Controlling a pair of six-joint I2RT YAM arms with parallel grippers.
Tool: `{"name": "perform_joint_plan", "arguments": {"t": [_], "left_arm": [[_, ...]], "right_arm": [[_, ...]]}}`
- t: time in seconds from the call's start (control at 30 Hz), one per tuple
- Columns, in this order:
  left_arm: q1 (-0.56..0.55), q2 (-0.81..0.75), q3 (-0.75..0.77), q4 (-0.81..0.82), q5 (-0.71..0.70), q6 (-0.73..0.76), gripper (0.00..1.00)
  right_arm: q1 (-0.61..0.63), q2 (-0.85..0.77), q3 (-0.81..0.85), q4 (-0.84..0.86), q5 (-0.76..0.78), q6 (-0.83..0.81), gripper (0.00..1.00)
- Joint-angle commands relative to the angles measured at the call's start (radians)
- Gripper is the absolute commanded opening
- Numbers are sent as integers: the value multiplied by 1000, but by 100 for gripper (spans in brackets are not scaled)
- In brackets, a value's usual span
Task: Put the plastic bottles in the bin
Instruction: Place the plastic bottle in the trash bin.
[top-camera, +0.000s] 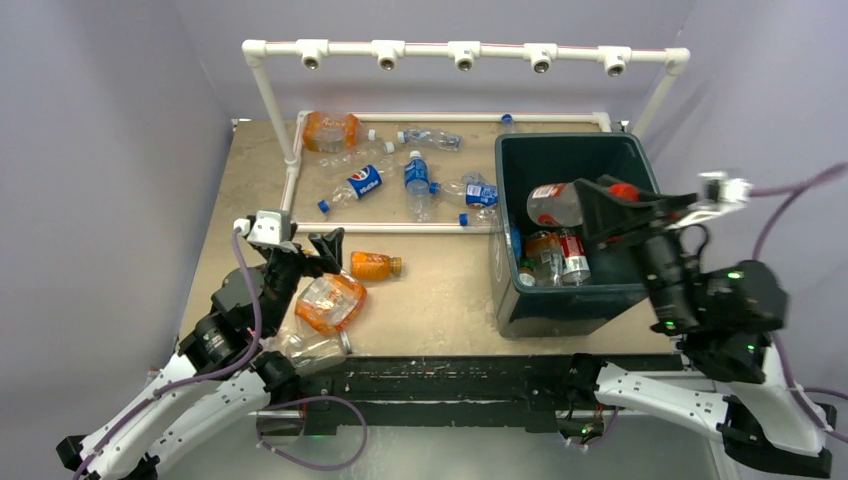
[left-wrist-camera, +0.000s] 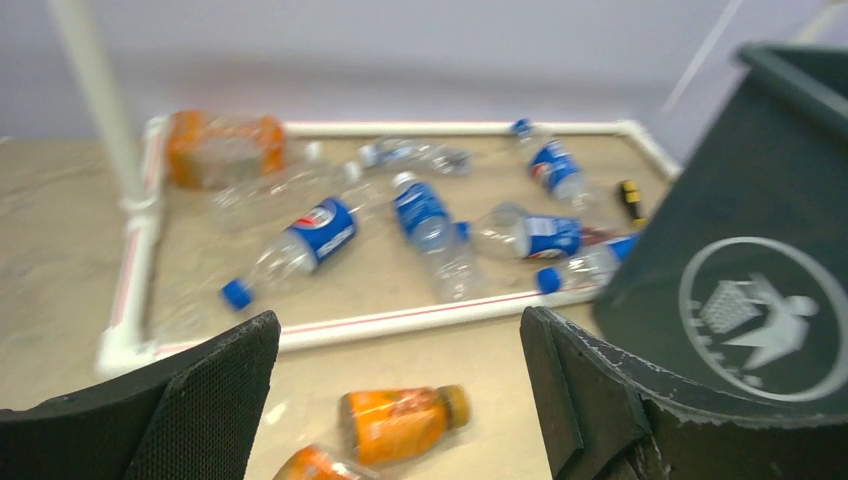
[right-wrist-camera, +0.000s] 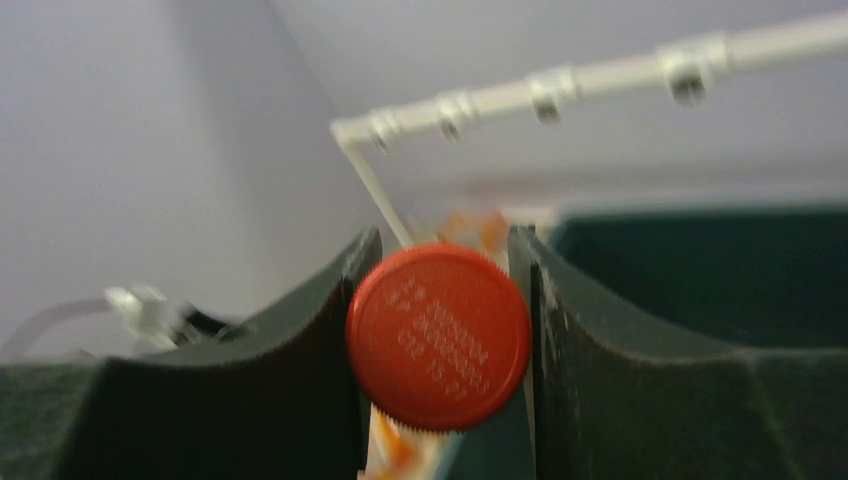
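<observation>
**Right gripper ready to drop a bottle over the bin**

Right gripper (top-camera: 588, 210) is clamped on a clear plastic bottle with a red label (top-camera: 548, 203). It holds the bottle near the neck, and the round red cap (right-wrist-camera: 438, 337) sits between the jaws, facing the wrist camera. The bottle hangs sideways above the open top of the dark green rectangular plastic bin (top-camera: 560, 312), inside its rim line. Several bottles already lie on the bin's floor (top-camera: 560, 258).

The step in hand looks like the release. The next move calls only for the jaws to part so the bottle falls clear of the rim. The right arm must then lift away without catching the bin's wall.

Left gripper (left-wrist-camera: 400, 320) has its jaws wide apart and holds nothing. It hovers well to the left of the bin, above a small orange plastic bottle with an orange cap (top-camera: 375, 266). A crumpled orange bottle (top-camera: 330, 302) lies just nearer the arm bases. Picking up the small orange bottle would mean lowering the jaws to straddle its body and then closing them.

More blue-labelled clear bottles (top-camera: 365, 182) lie left of the bin inside a white pipe frame (top-camera: 400, 228), so much of the task remains.
</observation>
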Motion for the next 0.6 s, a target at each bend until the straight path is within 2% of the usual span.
{"name": "perform_joint_plan", "arguments": {"t": [0.0,0.17,0.57], "left_arm": [[5,-9,2,-56,-203,-11,88],[5,-17,0,-87,-202,-17,87],[5,-8,8,-103,-164,-16,87]], "right_arm": [[4,-18,-86,-125,238,17,0],[4,18,-138,-188,294,78,0],[4,114,-188,-198,250,160,0]]}}
